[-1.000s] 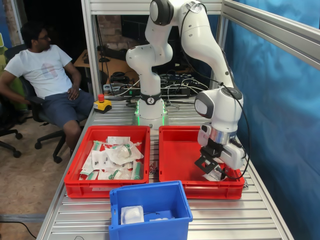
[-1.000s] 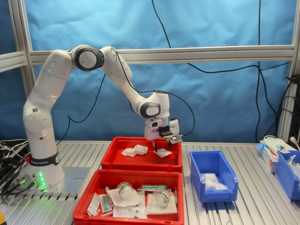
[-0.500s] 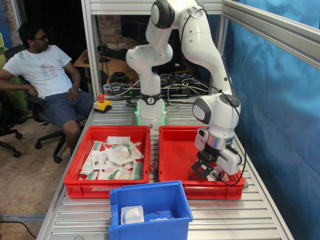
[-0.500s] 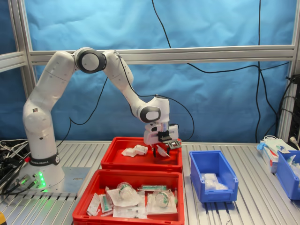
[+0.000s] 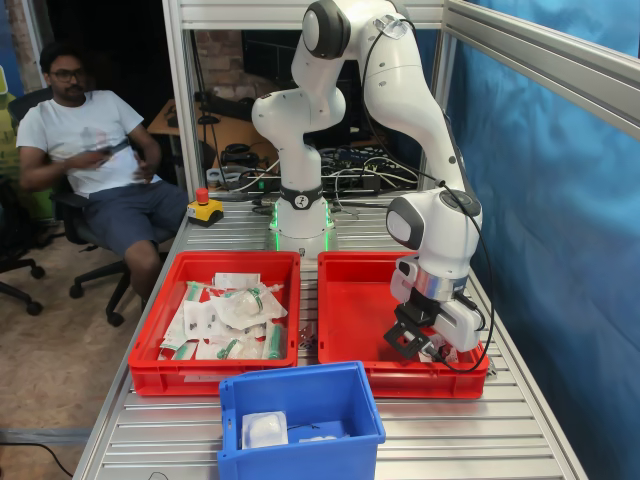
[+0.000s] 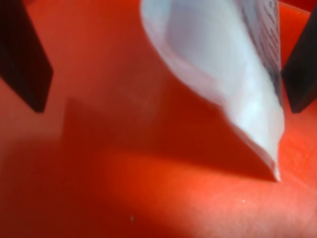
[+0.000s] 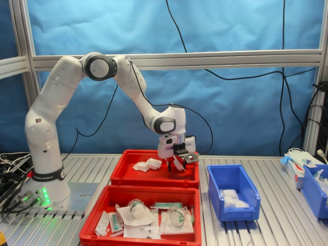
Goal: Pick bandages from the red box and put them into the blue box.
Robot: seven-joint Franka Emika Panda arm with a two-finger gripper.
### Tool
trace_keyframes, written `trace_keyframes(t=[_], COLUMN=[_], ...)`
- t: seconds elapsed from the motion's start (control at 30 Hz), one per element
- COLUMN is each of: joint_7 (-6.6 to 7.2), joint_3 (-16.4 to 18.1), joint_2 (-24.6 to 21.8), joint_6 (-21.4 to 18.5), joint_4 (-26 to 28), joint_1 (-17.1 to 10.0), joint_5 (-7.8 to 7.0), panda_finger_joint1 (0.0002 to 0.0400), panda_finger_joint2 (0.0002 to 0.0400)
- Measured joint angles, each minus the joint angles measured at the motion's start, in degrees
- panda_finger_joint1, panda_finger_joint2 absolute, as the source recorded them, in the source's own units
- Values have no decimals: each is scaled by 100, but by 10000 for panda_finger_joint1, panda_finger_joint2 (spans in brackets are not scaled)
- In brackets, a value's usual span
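My gripper [image 5: 424, 345] [image 7: 174, 165] is down inside the red box [image 5: 350, 300] [image 7: 154, 177] at the first exterior view's right. In the wrist view its two dark fingers [image 6: 25, 54] stand wide apart, open, over the red floor. Between them a white bandage sachet [image 6: 233, 74] is tipped up on one edge and leans against one finger. Two more bandages [image 7: 147, 164] lie at that box's other end. The blue box [image 5: 290, 378] [image 7: 215, 183] stands apart from the gripper, near the table's edge, with a white pack [image 5: 265, 430] in it.
A second red crate [image 5: 165, 370] [image 7: 138, 190] holds several clear pouches with green-marked rolls [image 5: 240, 310]. A man [image 5: 80, 130] sits at the first exterior view's left. A red stop button [image 5: 203, 196] rests near the arm's base. Another blue bin [image 7: 313, 189] stands at the second exterior view's right.
The gripper has come down into the red box and shifted slightly. The sachet that lay flat now stands tilted between the fingers. The seated man has raised his arms.
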Motion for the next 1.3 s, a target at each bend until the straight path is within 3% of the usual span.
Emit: trace_keyframes(t=[0.6, 0.63, 0.77, 0.8, 1.03, 1.07, 1.17, 1.2, 1.3], joint_7=[0, 0, 0, 0, 0, 0, 0, 0, 0], joint_3=[128, 134, 152, 155, 159, 159, 159, 159, 159], joint_2=[38, 38, 38, 38, 38, 38, 38, 38, 38], joint_6=[0, 0, 0, 0, 0, 0, 0, 0, 0], joint_4=[138, 143, 156, 158, 163, 163, 167, 169, 176], joint_1=[54, 56, 80, 84, 107, 107, 107, 107, 108], joint_5=[0, 0, 0, 0, 0, 0, 0, 0, 0], panda_finger_joint1=[400, 367, 367, 316, 316, 266, 266, 217, 217], panda_finger_joint2=[400, 367, 367, 316, 316, 266, 266, 217, 217])
